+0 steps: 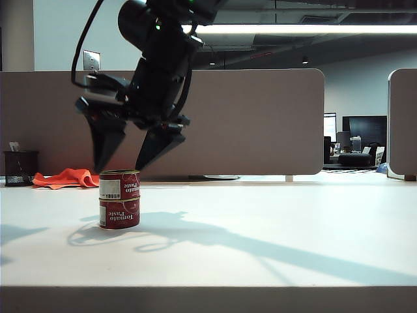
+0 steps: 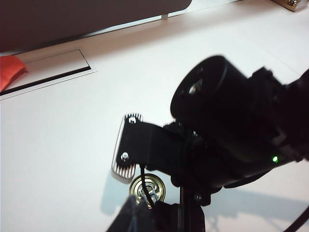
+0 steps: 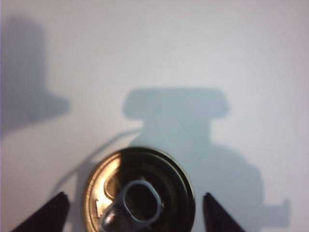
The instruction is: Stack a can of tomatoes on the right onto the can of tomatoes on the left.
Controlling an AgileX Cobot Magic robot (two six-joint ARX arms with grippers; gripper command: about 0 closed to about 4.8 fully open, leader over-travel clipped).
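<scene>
- Red labels, two of them, one above the other: the upper can of tomatoes (image 1: 119,184) sits squarely on the lower can of tomatoes (image 1: 119,213), towards the left of the white table (image 1: 273,228), near the front half of it.
- Right gripper (image 1: 127,168) hangs just above the stack, its two dark fingers spread to either side of the top can and clear of the label in the exterior view.
- From the right wrist view the fingertips (image 3: 46,212) flank the metal lid with table showing between each tip and the rim, so this claw is released and holding nothing.
- Left gripper is shut and holding nothing; its wrist camera looks down on the right arm and the can top (image 2: 147,188) from behind.
- My read: the stacking looks done, and the step in hand is the getaway.
- To do it well, lift straight up with the jaws wide until the tips are above the lid, then swing away; any sideways drift first could clip the top can and slide it off.
- Both cans appear sealed: the upper lid shows an unpulled ring tab (image 3: 133,205), so the contents stay inside and out of sight.
- Far left at the partition, a dark mesh pot (image 1: 19,168) stands by an orange cloth (image 1: 67,177); its contents are too small to make out.
</scene>
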